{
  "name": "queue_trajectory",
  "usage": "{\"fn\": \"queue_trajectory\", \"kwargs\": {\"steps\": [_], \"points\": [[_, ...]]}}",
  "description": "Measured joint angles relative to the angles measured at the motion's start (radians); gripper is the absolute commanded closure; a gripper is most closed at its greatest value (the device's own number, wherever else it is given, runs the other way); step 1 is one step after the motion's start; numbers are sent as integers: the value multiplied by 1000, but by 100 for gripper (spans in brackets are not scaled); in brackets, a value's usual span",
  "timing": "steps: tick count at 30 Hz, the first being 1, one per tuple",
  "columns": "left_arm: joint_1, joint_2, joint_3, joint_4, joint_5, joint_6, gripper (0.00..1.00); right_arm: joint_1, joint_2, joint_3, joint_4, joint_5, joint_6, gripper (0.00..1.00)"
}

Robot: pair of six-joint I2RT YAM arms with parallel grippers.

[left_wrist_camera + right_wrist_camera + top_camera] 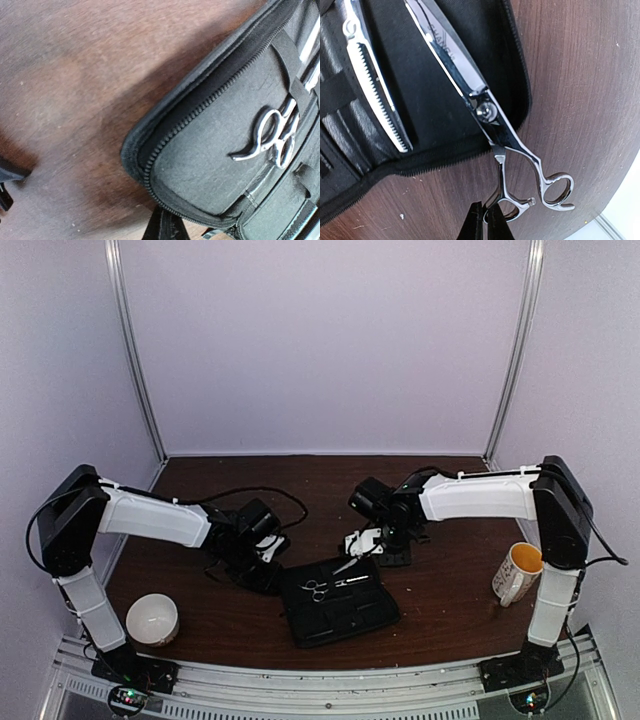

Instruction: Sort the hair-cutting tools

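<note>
At case point(427, 107) edge: slim silver scissors point(489, 113), loop clenched in right hand point(485, 223); left hand point(268, 578) unclear.

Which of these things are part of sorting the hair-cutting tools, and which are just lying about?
Job: plain scissors in the right hand; toothed scissors; black case.
Lying about: white bowl; mug.

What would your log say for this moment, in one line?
right hand: gripping plain scissors by loop | left hand: beside case | toothed scissors: strapped in case
</note>
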Motion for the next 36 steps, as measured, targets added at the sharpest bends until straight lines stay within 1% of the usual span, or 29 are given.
{"fn": "queue_trajectory", "kwargs": {"steps": [9, 21, 36], "points": [[0, 0, -11, 33, 25, 0, 100, 10, 41, 34, -28, 25, 42, 100], [2, 0, -23, 57, 47, -7, 100, 82, 117, 90, -42, 10, 109, 100], [4, 5, -23, 60, 65, -6, 100, 127, 256, 278, -106, -79, 184, 99]]}}
